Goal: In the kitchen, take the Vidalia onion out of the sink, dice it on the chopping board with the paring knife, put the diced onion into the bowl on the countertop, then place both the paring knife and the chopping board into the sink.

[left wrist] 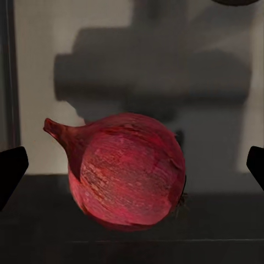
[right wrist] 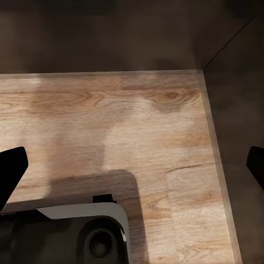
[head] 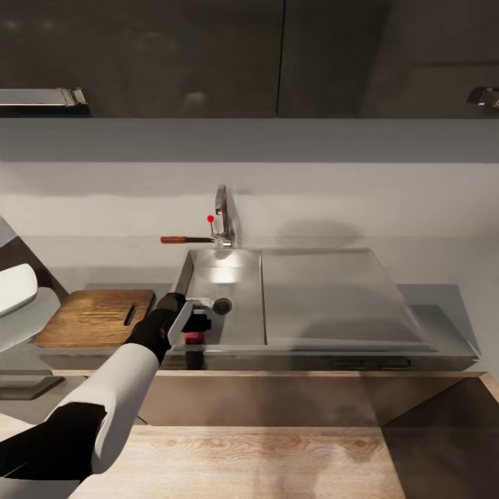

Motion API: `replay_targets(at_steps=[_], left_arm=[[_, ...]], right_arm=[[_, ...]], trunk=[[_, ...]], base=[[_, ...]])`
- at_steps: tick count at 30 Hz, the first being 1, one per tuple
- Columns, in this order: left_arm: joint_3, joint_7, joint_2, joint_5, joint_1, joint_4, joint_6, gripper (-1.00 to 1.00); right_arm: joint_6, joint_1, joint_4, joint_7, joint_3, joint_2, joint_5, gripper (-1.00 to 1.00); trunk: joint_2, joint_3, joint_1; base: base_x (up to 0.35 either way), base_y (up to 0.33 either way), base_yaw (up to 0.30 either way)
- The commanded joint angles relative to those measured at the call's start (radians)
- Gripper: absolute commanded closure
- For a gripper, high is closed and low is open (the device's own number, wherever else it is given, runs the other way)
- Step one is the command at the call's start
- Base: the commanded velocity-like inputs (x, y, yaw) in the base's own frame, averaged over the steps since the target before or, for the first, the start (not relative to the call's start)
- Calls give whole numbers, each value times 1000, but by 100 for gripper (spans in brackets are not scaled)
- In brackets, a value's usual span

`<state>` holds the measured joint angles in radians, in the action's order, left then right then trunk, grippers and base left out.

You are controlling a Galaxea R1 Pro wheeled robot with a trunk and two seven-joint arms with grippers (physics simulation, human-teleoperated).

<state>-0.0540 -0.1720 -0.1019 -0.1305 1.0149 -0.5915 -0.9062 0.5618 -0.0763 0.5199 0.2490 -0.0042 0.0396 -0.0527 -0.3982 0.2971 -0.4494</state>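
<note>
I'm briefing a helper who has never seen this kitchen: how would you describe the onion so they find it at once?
Start at the steel sink set into the counter, with the faucet behind it. In the basin's near corner, by the drain, the left gripper hangs over the onion. It is the one dark red, round thing there, papery-skinned with a pointed stem tip, unlike the flat wooden chopping board left of the sink.

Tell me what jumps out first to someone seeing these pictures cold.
The red onion dominates the left wrist view, lying on the sink floor between the left hand's spread fingertips. In the head view that arm reaches into the steel sink, with a wooden chopping board on the counter to the sink's left and a knife beside the tap.
</note>
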Motion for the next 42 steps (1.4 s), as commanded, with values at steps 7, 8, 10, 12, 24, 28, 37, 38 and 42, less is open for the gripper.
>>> replay_targets(at_steps=[7,8,10,12,24,28,37,38,42], left_arm=[[-16,2,-11,-19,12,-12,-15,-100],[-21,8,-17,-19,18,-17,-20,-100],[-31,19,-24,-18,29,-29,-31,-100],[-35,31,-23,-16,40,-40,-42,-100],[-43,66,-19,-15,108,-107,-101,-100],[-43,66,-16,-15,131,-130,-100,-100],[-44,65,-14,-15,183,-141,-101,-100],[-44,65,-14,-15,183,-137,-102,-100],[-44,63,-15,-14,183,-94,-103,-100]], right_arm=[[11,11,12,7,-2,12,-13,-100],[16,17,12,8,-2,17,-13,-100],[15,20,12,8,-2,22,-13,-100],[13,25,5,7,-3,27,-13,-100],[13,30,-9,8,-3,34,-13,-100],[12,30,-10,9,-3,34,-13,-100],[9,30,-11,10,-3,36,-13,-100],[9,30,-11,10,-3,36,-13,-100],[9,30,-12,10,-3,36,-13,-100]], trunk=[[-2,2,-1],[-2,2,-1],[-2,2,-1],[-2,2,-1],[-2,2,-1],[-2,2,-1],[-2,2,-1],[-2,2,-1],[-2,2,-1]], base=[[0,0,0],[0,0,0],[0,0,0],[0,0,0],[48,0,0],[19,0,0],[1,0,0],[0,0,0],[0,0,0]])
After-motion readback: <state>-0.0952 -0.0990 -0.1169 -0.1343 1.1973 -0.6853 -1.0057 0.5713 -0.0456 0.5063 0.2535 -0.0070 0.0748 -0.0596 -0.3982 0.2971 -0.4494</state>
